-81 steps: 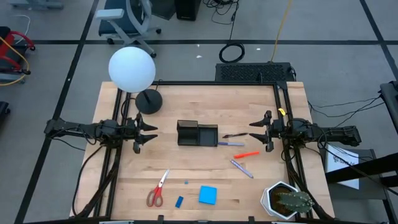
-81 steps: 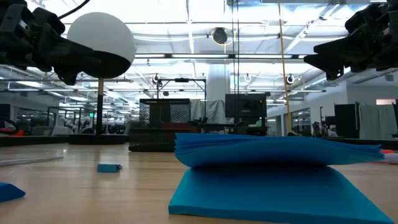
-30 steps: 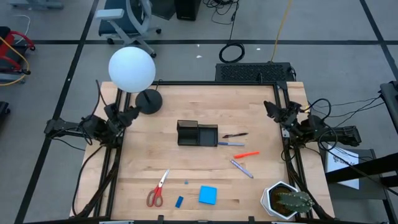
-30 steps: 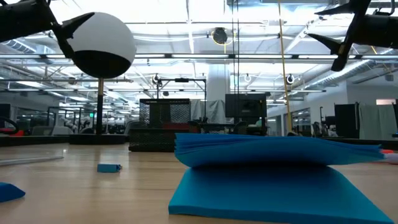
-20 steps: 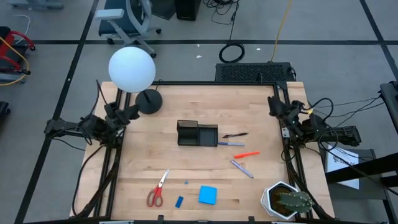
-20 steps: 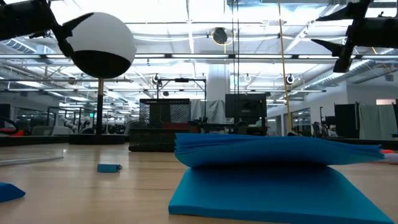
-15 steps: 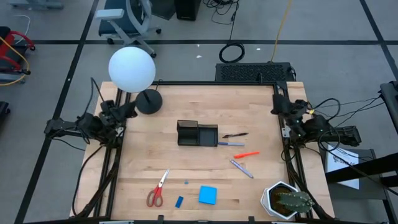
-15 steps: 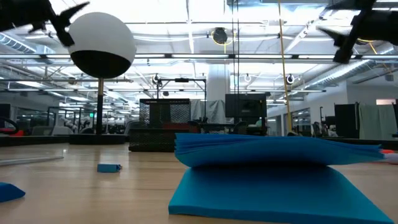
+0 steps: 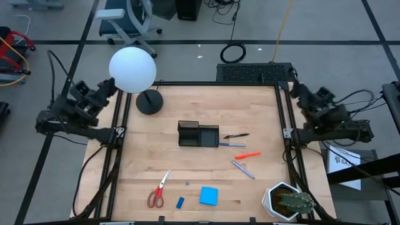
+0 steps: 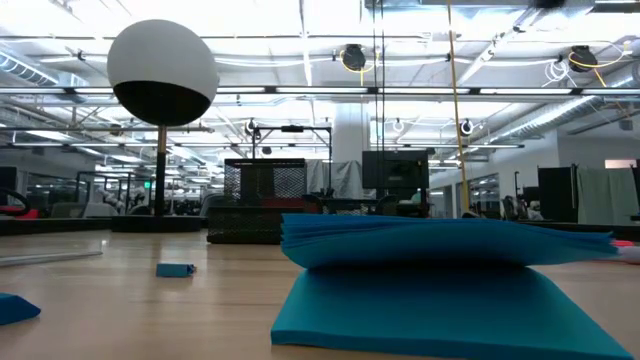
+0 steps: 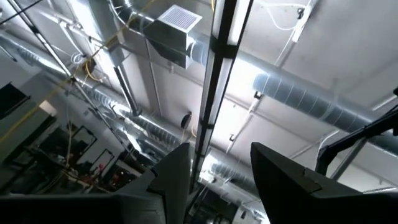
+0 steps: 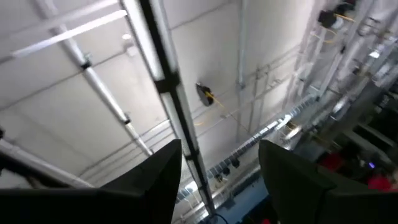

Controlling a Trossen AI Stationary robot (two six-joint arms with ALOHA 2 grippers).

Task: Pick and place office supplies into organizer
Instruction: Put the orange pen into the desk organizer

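Observation:
The black organizer [image 9: 199, 134] stands at the table's middle. To its right lie a thin black pen [image 9: 236, 135], an orange marker [image 9: 248, 155] and a purple pen [image 9: 244, 169]. Near the front edge lie red-handled scissors [image 9: 158, 190], a small blue eraser [image 9: 180, 202] and a blue notepad [image 9: 209, 196], which fills the low view [image 10: 440, 290]. My left gripper [image 9: 111, 84] is raised beyond the table's left edge, my right gripper [image 9: 294, 87] beyond the right edge. Both point upward, open, with only ceiling between the fingers [image 11: 217, 186] [image 12: 221, 186].
A lamp with a white globe [image 9: 132, 69] and a round black base [image 9: 149, 102] stands at the far left corner. A potted cactus [image 9: 289, 201] sits at the near right corner. Bare wood lies around the organizer.
Both arms have risen and tipped their grippers upward, the left drawing back past the table's left edge and the right past the right edge. Both have gone up out of the low view. The supplies lie as before.

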